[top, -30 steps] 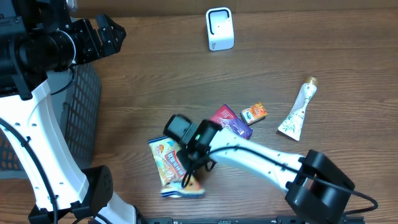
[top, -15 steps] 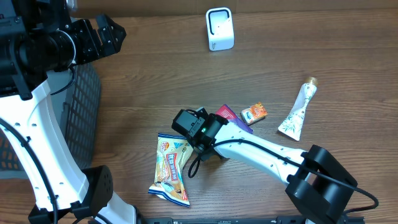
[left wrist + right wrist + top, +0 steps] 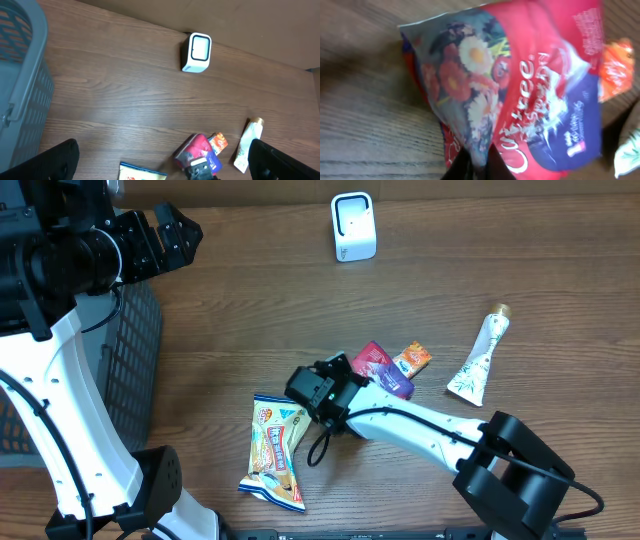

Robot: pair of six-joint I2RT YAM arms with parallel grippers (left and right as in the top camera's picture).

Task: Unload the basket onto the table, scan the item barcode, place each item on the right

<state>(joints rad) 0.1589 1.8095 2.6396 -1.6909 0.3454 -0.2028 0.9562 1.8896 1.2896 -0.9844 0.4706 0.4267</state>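
Wooden table (image 3: 250, 300): white scanner (image 3: 353, 226), white tube (image 3: 478, 358), orange packet (image 3: 412, 360), red-purple pouch (image 3: 375, 360), yellow snack bag (image 3: 275, 452), grey basket (image 3: 135, 370) at left edge

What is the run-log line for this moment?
right gripper: shut on red pouch | left gripper: open, empty | scanner: untouched, table's far edge

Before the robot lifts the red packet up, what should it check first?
1. Right gripper shut on the red packet: ok.
2. Orange packet apart from the red packet: not ok, it lies against it.
3. Table between packet and scanner bare: ok.
4. Barcode found: cannot tell, none shows.
5. Left gripper out of the way: ok, open, up by the basket.
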